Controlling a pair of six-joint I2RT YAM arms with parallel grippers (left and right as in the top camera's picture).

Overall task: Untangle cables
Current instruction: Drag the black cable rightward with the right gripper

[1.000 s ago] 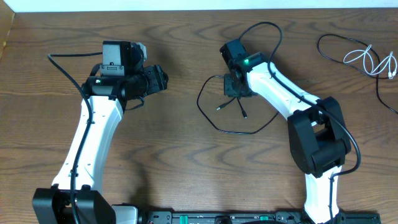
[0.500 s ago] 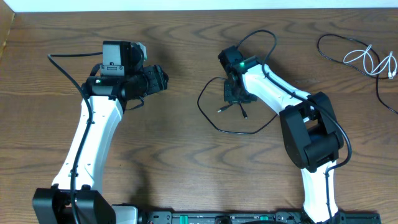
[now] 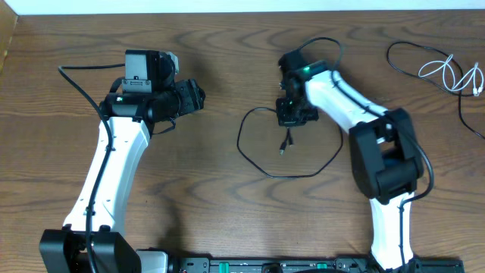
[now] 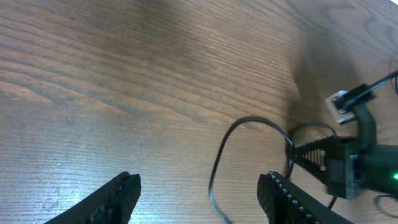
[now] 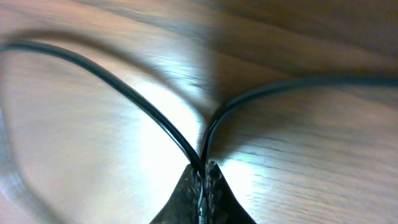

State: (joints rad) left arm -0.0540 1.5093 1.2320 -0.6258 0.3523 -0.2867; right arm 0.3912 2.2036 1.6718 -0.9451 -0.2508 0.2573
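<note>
From above, the right end effector (image 3: 290,115) has moved down a little since a moment ago. The black cable (image 3: 239,140) it holds has opened into one big round loop on the counter (image 3: 220,220). The plug ends (image 3: 284,145) were spread out before and now hang close together. The white cable (image 3: 449,72) lies far off to the right. The left end effector (image 3: 195,96) has not moved.

In the left wrist view, the left end effector (image 4: 199,193) is wide apart and holds nothing. The black cable (image 4: 219,158) curves ahead of it.

In the right wrist view, the right end effector (image 5: 202,177) is pinched together on the black cable (image 5: 143,99). Two strands fan out from the pinch. This cable looks almost untangled.
</note>
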